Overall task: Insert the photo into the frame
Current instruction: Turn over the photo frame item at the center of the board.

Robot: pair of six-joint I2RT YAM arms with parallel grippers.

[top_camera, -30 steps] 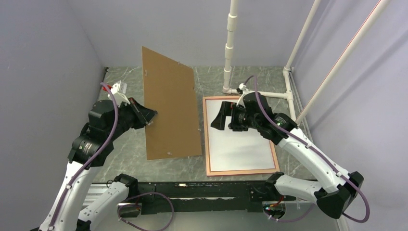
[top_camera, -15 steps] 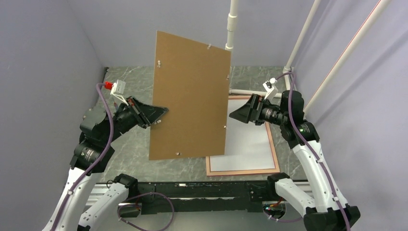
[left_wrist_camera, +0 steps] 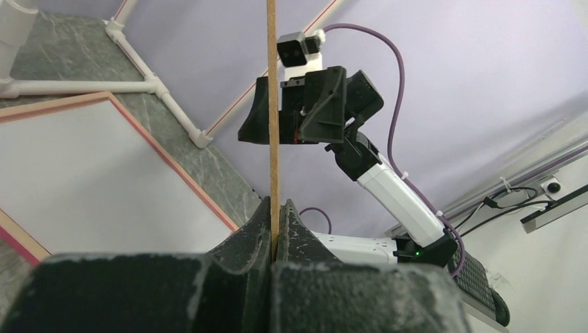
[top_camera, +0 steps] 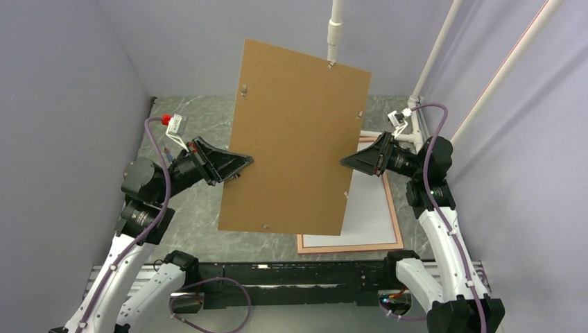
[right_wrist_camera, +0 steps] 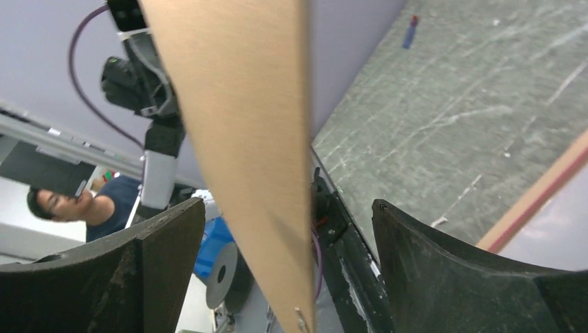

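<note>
Aloft, the backing board (top_camera: pixel 298 139) stands on end, its left edge clenched in the left hand (top_camera: pixel 239 166), its right edge between the spread, empty jaws of the right hand (top_camera: pixel 347 163). Below the board's right corner, nearer the right hand, the photo (top_camera: pixel 371 208) lies white-side-up in the frame (top_camera: pixel 350 248).

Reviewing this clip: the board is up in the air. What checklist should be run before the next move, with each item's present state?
1. Left gripper shut on the backing board's left edge: ok.
2. Right gripper closed on the board's right edge: not ok, jaws open astride it.
3. Board lifted off the frame: ok.
4. Photo, white side up, inside the frame: ok.
5. Photo square along every frame edge: cannot tell, board hides part.
</note>
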